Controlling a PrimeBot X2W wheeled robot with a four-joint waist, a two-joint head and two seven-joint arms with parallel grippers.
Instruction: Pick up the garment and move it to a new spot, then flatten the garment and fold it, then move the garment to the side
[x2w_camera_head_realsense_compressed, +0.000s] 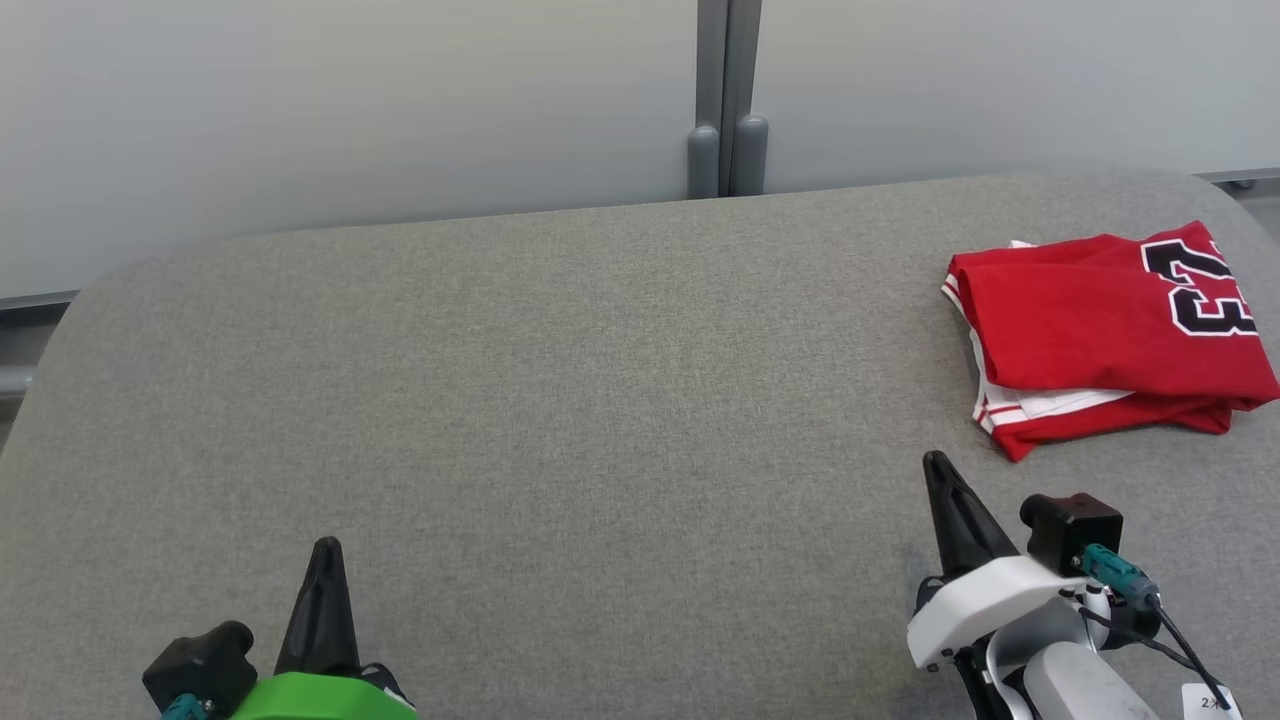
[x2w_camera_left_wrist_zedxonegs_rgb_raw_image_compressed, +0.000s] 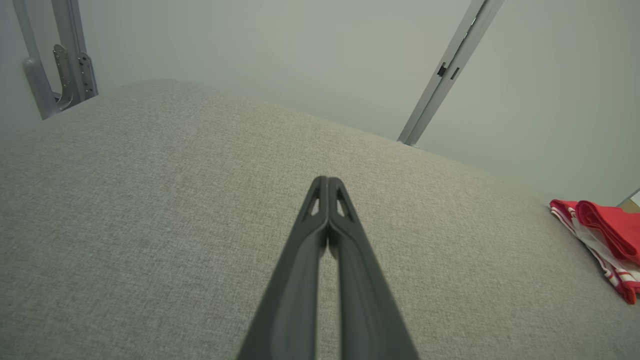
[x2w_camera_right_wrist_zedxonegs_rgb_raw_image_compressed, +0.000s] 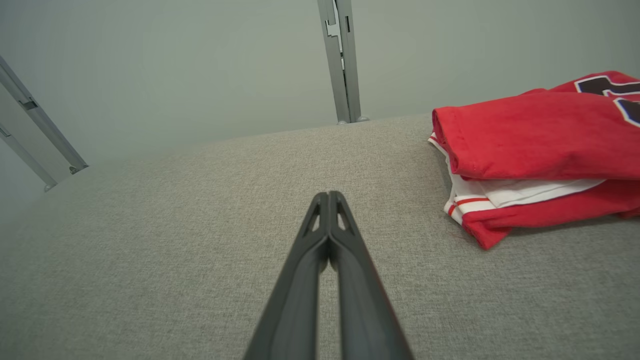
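The garment (x2w_camera_head_realsense_compressed: 1105, 335) is a red jersey with white trim and black numbers. It lies folded at the far right of the grey padded table (x2w_camera_head_realsense_compressed: 560, 400), also seen as the garment (x2w_camera_right_wrist_zedxonegs_rgb_raw_image_compressed: 535, 150) and at the right edge as the garment (x2w_camera_left_wrist_zedxonegs_rgb_raw_image_compressed: 605, 240). My right gripper (x2w_camera_head_realsense_compressed: 937, 462) is shut and holds nothing, just in front of the garment's near left corner and apart from it; the right gripper (x2w_camera_right_wrist_zedxonegs_rgb_raw_image_compressed: 328, 195) shows its fingers pressed together. At the lower left my left gripper (x2w_camera_head_realsense_compressed: 326, 545) is shut and holds nothing, far from the garment, with the left gripper (x2w_camera_left_wrist_zedxonegs_rgb_raw_image_compressed: 327, 180) closed over bare fabric.
A grey wall with a vertical metal post (x2w_camera_head_realsense_compressed: 728, 100) stands behind the table's far edge. The table's rounded corners fall away at the far left and far right. A cable and small tag (x2w_camera_head_realsense_compressed: 1205, 695) hang off my right wrist.
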